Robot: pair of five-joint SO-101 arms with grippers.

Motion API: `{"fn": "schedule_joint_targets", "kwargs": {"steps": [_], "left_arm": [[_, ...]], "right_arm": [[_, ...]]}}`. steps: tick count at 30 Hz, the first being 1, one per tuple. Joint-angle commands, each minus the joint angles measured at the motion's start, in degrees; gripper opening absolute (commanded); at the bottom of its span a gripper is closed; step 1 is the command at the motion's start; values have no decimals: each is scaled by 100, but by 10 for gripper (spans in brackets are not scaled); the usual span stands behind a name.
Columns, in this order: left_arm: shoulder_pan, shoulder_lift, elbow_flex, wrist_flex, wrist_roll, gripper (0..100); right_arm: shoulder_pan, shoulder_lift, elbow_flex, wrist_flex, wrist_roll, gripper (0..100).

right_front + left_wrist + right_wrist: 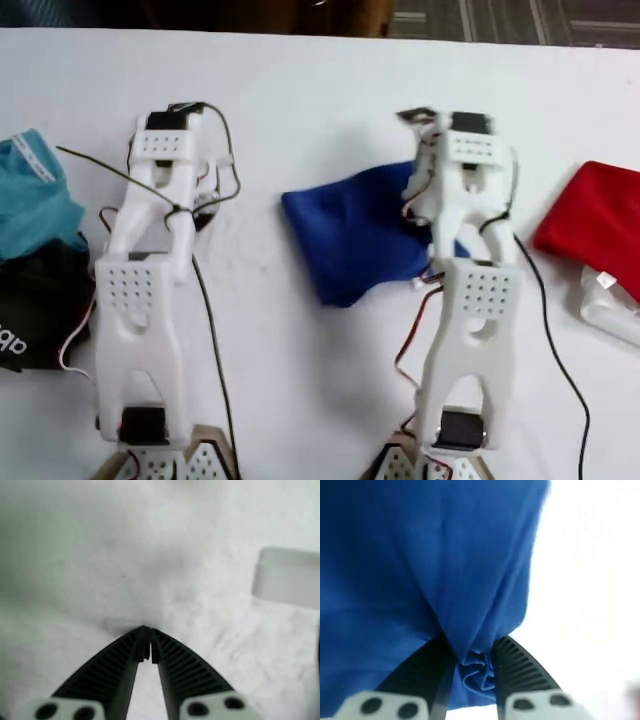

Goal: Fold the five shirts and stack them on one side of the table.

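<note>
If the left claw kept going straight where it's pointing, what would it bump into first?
Probably just the bare white table: the shut left claw points down at it with nothing in between. The pale block lies off to the side of that line. How close the tabletop is, I can't tell.

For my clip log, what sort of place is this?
Likely a robot lab bench for folding laundry: two white arms side by side on a white table, with a blue shirt and a red shirt lying on it.
</note>
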Motion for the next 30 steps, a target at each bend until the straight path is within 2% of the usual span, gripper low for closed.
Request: {"fn": "schedule_joint_targets", "kwargs": {"steps": [1, 12, 17, 19, 26, 30], "left_arm": [[-35, -70, -31, -185, 53, 37], [-35, -70, -22, -185, 53, 37], [-35, -70, -22, -185, 53, 37], [-35, -70, -22, -185, 53, 37], [-35, -79, -13, -185, 53, 37], [-35, -79, -13, -185, 53, 37]], "right_arm": [[470, -497, -545, 163, -53, 20], [1429, -1411, -659, 171, -9, 20], [1833, -2176, -659, 145, 756, 20], [2062, -2501, -659, 92, 844, 20], [3143, -3152, -651, -286, 879, 20], [3292, -3125, -413, -127, 879, 20]]}}
